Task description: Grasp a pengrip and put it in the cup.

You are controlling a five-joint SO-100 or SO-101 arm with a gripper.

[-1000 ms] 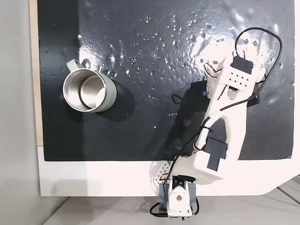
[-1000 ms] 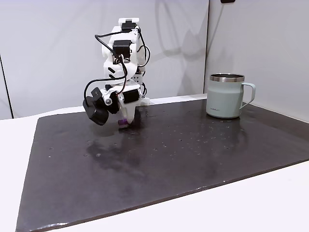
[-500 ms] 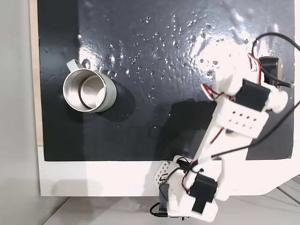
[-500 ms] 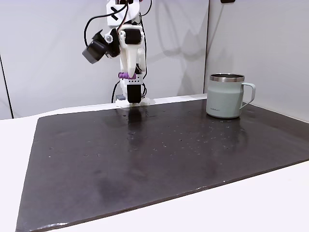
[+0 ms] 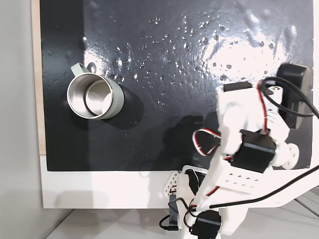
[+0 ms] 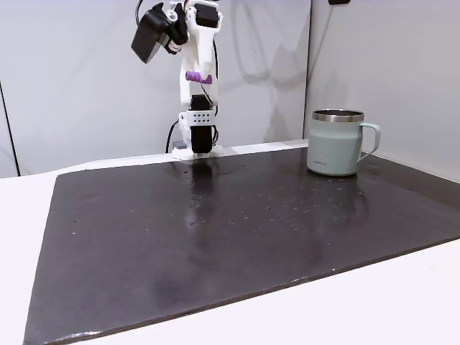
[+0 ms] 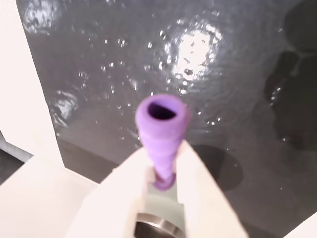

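High above the mat [image 6: 215, 237], tool [image 7: 163, 163] pinching purple ribbed hollow pengrip [image 7: 162, 130]

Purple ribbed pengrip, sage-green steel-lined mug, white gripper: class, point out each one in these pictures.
Purple ribbed pengrip [image 7: 162, 121]: wrist view, on its flared open end.
Sage-green steel-lined mug [image 6: 332, 149]: a fixed view, on its outer wall.
White gripper [image 7: 163, 173]: wrist view, between the fingertips clamping the pengrip.

No readable text, labels or numbers anywhere.

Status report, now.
Gripper shut on ribbed purple pengrip, raised high. Sage-green steel-lined mug upright, apart. Black mat between bare.
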